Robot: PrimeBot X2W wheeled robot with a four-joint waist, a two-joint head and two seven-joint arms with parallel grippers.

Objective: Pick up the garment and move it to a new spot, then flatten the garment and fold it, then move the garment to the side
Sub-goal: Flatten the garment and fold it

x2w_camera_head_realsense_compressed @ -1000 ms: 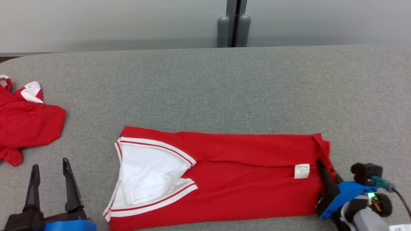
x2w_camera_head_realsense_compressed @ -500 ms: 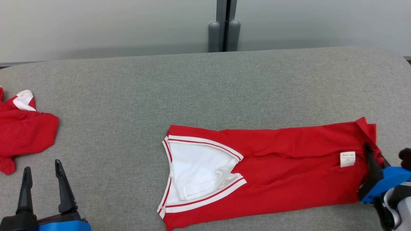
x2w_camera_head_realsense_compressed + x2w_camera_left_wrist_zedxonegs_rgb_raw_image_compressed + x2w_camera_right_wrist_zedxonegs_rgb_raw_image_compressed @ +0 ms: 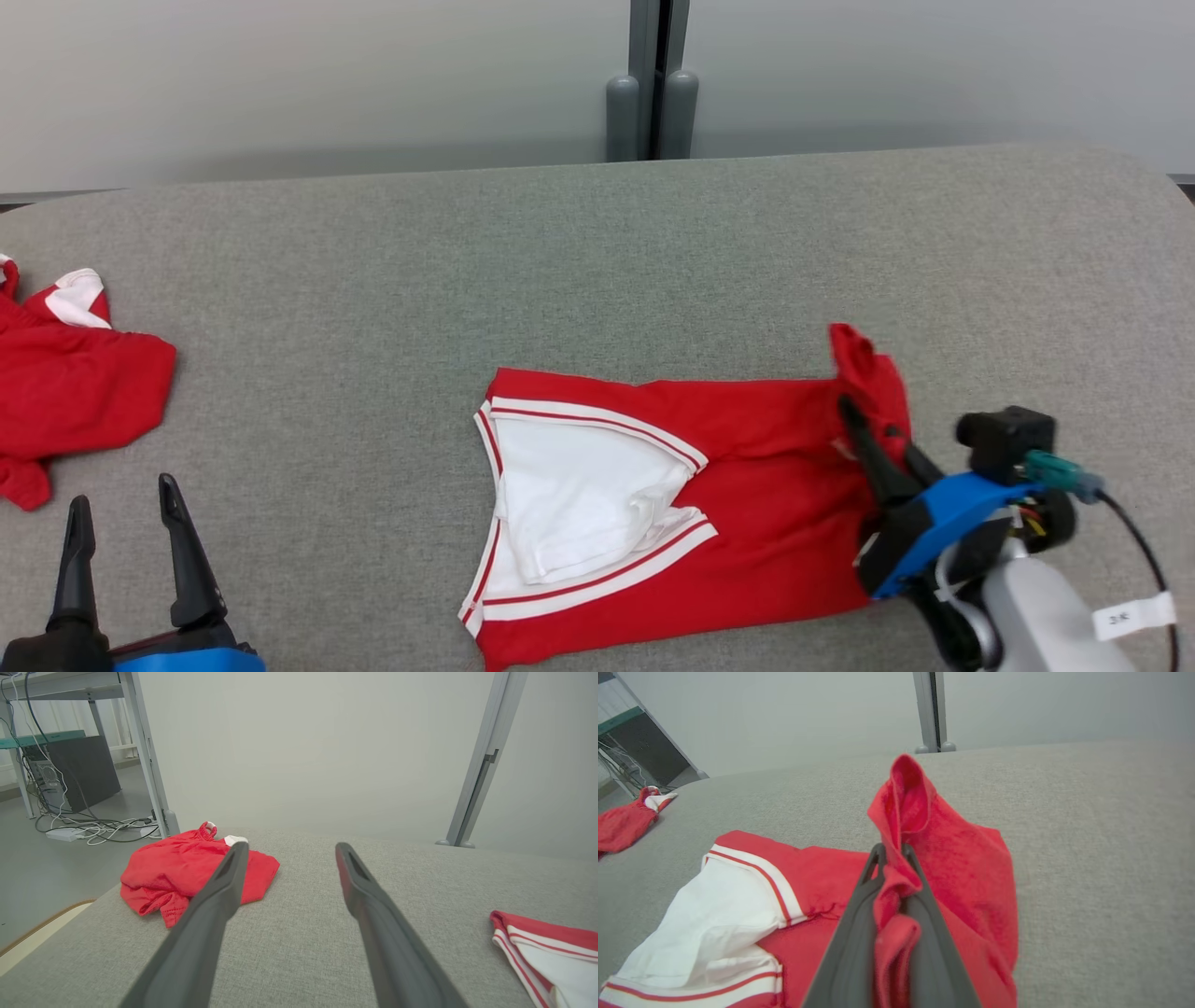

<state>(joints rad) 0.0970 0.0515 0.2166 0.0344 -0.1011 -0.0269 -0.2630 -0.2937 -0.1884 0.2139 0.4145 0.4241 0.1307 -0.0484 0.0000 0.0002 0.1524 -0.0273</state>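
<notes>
The right fingers (image 3: 866,453) pinch the right end of the long red garment (image 3: 766,523); the rest lies to their left. The left fingers (image 3: 184,551) are open

Open grey tabletop (image 3: 653,261) along the whole far side, free for a pass. At the left edge, crumpled red cloth (image 3: 84,383) in the way, just ahead of the spread left gripper (image 3: 123,493). Bare strip between that and the red garment (image 3: 747,467). Bare again right of the right gripper (image 3: 873,425), pinching an upstanding fold. Beyond the far edge, a post (image 3: 651,84).
</notes>
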